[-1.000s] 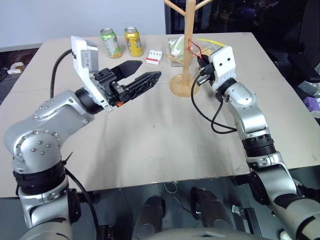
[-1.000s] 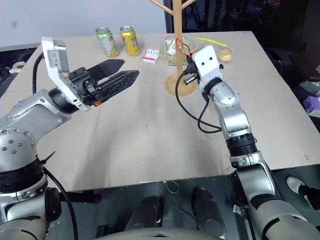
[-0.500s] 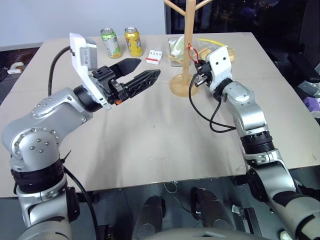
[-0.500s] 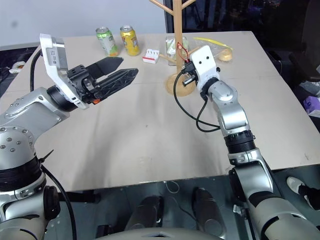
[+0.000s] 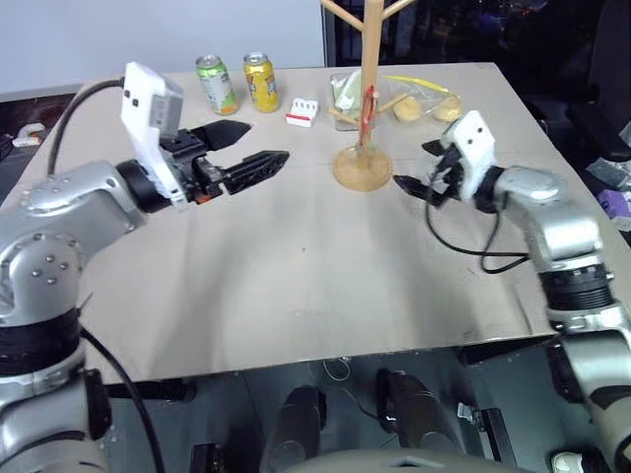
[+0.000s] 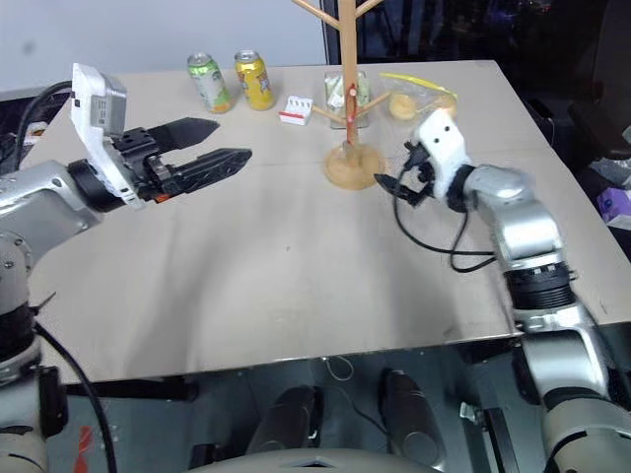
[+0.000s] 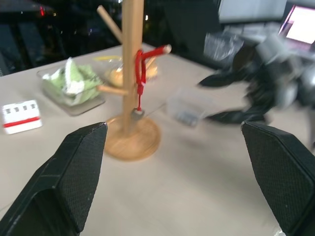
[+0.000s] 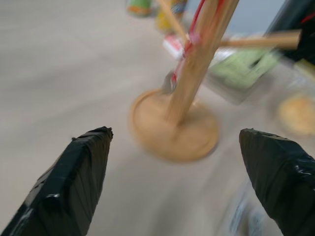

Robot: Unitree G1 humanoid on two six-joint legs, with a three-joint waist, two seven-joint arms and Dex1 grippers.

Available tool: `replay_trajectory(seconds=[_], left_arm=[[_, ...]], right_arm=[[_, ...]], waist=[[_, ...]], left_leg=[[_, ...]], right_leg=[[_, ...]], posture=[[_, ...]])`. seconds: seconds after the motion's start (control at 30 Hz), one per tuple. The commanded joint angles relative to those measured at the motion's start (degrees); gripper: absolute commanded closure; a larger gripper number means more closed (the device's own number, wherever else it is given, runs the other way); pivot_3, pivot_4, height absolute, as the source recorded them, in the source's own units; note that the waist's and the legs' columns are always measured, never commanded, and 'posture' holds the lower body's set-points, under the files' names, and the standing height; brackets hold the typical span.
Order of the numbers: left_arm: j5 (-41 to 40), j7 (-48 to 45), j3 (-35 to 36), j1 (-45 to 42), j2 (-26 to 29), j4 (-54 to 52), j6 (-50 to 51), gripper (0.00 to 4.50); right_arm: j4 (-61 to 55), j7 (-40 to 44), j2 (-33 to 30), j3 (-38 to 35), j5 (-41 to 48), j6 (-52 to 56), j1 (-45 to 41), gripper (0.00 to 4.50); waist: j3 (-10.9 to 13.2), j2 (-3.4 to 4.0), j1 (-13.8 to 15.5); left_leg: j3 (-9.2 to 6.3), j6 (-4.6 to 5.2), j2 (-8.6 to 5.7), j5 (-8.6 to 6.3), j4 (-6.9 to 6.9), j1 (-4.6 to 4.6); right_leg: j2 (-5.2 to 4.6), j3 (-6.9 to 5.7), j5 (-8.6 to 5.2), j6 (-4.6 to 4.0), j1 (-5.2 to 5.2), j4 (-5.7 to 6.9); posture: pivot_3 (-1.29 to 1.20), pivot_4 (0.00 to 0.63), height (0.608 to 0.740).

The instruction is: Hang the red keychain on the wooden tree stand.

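The red keychain (image 7: 140, 69) is hanging from an angled peg on the wooden tree stand (image 5: 366, 118), its cord looped over the peg close to the pole and a small grey tag dangling just above the round base. The stand is sitting upright on the tan table (image 5: 296, 286), toward the far side. The right gripper (image 5: 426, 169) is hovering just beside the base on the robot's right, apart from it, both black fingers spread wide with nothing between them. The left gripper (image 5: 242, 150) is hovering over the table well to the left of the stand, pointing toward it, its two fingers also parted wide and carrying nothing. Behind the left gripper, a green can (image 5: 216, 83) and a yellow can (image 5: 261, 81) are standing side by side near the far edge, with a small red-and-white box (image 5: 302, 113) lying just to their right. Behind the stand, a clear container with green contents (image 7: 73, 84) and a clear bag with yellowish pieces (image 5: 419, 99) are resting on the table.
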Motion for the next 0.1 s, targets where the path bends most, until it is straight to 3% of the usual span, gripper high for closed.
replay_trajectory(seconds=[0.03,0.1], left_arm=[[4.14,-7.01,1.24,0.83,4.48,3.77,-3.12,0.00],[6.08,-11.01,1.09,1.76,6.70,6.16,-4.30,0.00]], right_arm=[[-3.23,7.07,-5.20,-5.92,8.71,7.90,-4.43,0.01],[-3.97,9.79,-8.11,-6.49,10.54,9.35,-4.08,0.01]], waist=[[0.01,0.02,0.00],[0.01,0.02,0.03]], left_leg=[[0.00,0.00,0.03,0.00,-0.01,0.00],[-0.01,0.00,0.07,0.00,-0.05,-0.01]], right_leg=[[0.04,0.00,-0.05,-0.08,-0.01,0.00],[0.07,-0.02,-0.10,-0.17,-0.03,-0.01]], posture=[[0.00,0.150,0.740],[0.00,0.150,0.740]])
